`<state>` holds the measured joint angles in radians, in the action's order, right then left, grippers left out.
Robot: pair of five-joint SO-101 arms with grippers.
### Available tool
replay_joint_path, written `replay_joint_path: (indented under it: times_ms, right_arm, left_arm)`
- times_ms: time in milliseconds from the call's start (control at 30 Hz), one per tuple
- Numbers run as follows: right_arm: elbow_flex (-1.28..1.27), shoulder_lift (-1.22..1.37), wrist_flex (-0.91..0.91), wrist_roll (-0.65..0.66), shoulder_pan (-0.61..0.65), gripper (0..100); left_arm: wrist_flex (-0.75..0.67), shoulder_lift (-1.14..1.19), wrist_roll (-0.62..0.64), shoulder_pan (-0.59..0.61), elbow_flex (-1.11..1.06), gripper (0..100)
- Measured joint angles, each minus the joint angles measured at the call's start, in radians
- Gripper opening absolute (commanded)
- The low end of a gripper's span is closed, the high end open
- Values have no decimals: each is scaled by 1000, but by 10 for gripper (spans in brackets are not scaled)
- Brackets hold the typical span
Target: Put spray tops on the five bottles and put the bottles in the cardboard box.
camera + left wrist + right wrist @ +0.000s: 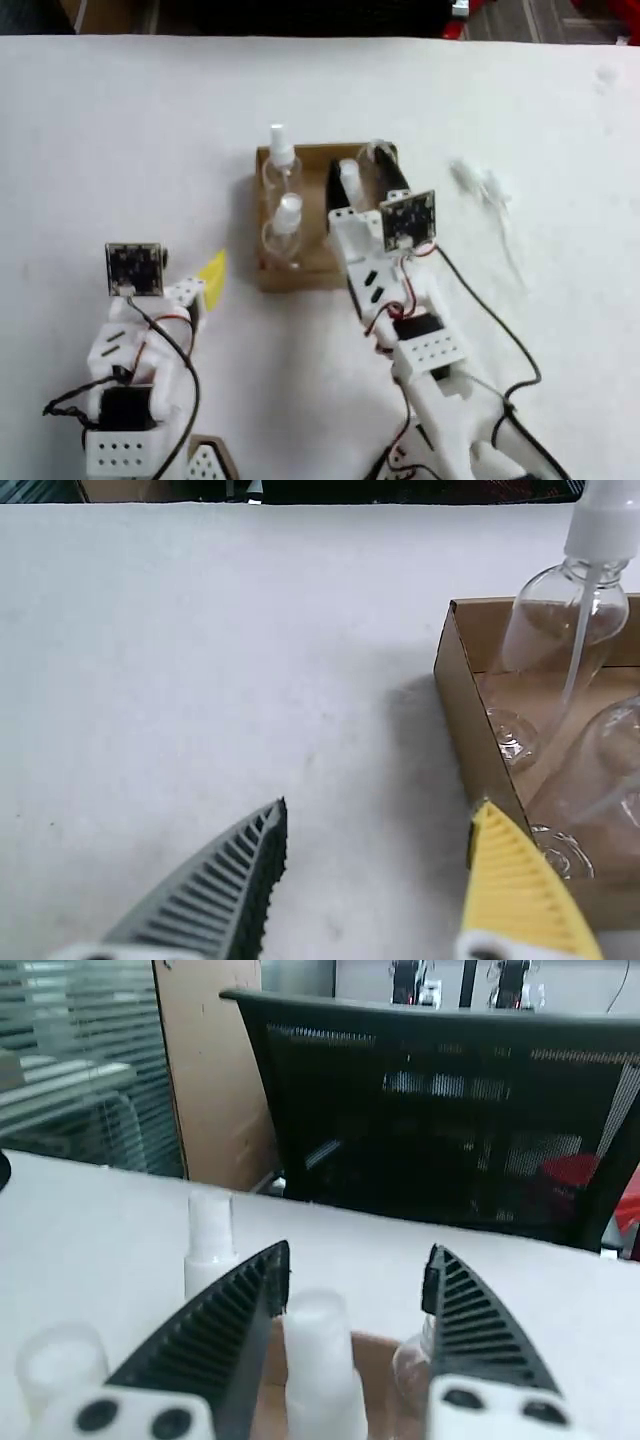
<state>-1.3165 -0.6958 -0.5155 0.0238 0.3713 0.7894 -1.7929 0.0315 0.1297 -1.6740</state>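
The cardboard box (300, 268) sits mid-table. Two clear bottles with white spray tops stand in its left half, one at the back (279, 152) and one nearer (288, 216). My right gripper (362, 165) hangs over the box's right half, open, its black fingers on either side of a third bottle's white top (349, 178). That top (318, 1355) stands close beside one black finger (215, 1330). My left gripper (375, 825) rests low over the table just left of the box (455, 675), open and holding nothing. The capped bottles (560, 610) rise beyond its yellow finger (515, 880).
Something clear and faint (482, 186) lies on the white table right of the box. The right arm's cables (500, 330) trail over the table near the front. A mesh chair (440, 1120) stands behind the table's far edge.
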Motion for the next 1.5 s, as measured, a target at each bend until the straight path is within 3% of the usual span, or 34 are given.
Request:
replay_joint_path:
  times_ms: [233, 467, 633, 867, 1133, 1500]
  right_arm:
    - [-2, -284, 157, 0, -83, 190]
    - [-28, -569, 453, 0, -288, 190]
    - [-146, -772, 629, 0, -427, 190]
    - [-350, -1091, 740, -2, -493, 190]
    - [-365, -1085, 1039, -2, -531, 191]
    - [-365, -1097, 1077, 14, -621, 190]
  left_arm:
    - [0, 0, 0, 0, 0, 267]
    - [0, 0, 0, 0, 0, 267]
    - [0, 0, 0, 0, 0, 267]
    - [0, 0, 0, 0, 0, 267]
    - [0, 0, 0, 0, 0, 267]
    - [0, 0, 0, 0, 0, 267]
